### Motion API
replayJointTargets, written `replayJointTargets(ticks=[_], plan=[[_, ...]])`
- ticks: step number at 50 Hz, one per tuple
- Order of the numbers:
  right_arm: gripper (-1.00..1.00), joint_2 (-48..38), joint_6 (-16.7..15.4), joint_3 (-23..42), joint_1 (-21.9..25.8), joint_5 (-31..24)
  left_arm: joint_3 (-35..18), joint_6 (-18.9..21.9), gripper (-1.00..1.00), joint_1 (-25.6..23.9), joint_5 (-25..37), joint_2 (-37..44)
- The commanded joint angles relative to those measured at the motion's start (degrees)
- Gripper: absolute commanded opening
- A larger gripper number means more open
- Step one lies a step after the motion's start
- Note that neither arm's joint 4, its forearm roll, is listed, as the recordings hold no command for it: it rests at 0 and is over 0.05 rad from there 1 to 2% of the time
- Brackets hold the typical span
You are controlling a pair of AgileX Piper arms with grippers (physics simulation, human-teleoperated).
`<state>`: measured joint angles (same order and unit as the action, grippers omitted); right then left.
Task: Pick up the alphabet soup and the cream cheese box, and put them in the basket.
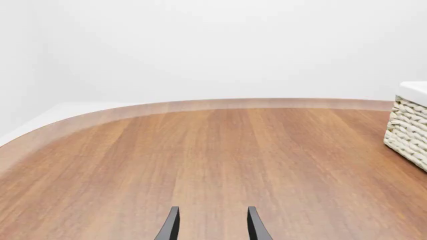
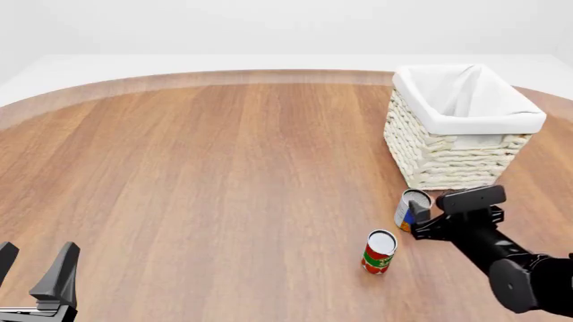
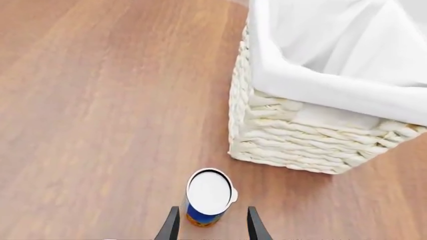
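The alphabet soup (image 2: 412, 208), a blue and white can with an orange band, stands upright just in front of the basket (image 2: 465, 137). My right gripper (image 2: 417, 220) is open at the can's near side. In the right wrist view the can (image 3: 209, 196) sits between the two fingertips of the right gripper (image 3: 212, 228), with gaps on both sides. The basket (image 3: 300, 135) is woven and cream-white with a white lining. My left gripper (image 2: 34, 263) is open and empty at the near left, well away from both. The cream cheese box is out of view.
A red and green can (image 2: 379, 251) stands upright a little nearer and left of the alphabet soup. In the left wrist view, the left gripper (image 1: 212, 227) faces bare wood, the table's curved far edge (image 1: 200, 105), and a basket corner (image 1: 408, 127).
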<state>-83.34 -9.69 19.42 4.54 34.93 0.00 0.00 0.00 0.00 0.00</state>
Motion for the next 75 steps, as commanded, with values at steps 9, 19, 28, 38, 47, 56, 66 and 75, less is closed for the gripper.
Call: replayJointTargets(ticks=[9,19,28,38,47,56,66,75], plan=[[1.00,-6.2,0.3,0.2,-0.8,4.5,0.0,0.0,1.00,0.0,0.0,0.0],[1.00,-8.7,0.4,0.9,-0.9,5.6,0.0,0.0,1.00,0.0,0.0,0.0],[1.00,-10.2,0.5,1.6,-0.6,6.0,0.0,0.0,1.00,0.0,0.0,0.0],[1.00,-12.1,0.5,2.1,-0.4,6.8,0.0,0.0,1.00,0.0,0.0,0.0],[1.00,-14.1,0.7,2.6,-0.4,7.6,0.0,0.0,1.00,0.0,0.0,0.0],[1.00,-16.1,0.8,3.0,-0.5,8.5,0.0,0.0,1.00,0.0,0.0,0.0],[1.00,-17.9,1.1,3.7,-0.6,9.0,0.0,0.0,1.00,0.0,0.0,0.0],[1.00,-18.6,1.1,3.9,-0.6,9.3,0.0,0.0,1.00,0.0,0.0,0.0]])
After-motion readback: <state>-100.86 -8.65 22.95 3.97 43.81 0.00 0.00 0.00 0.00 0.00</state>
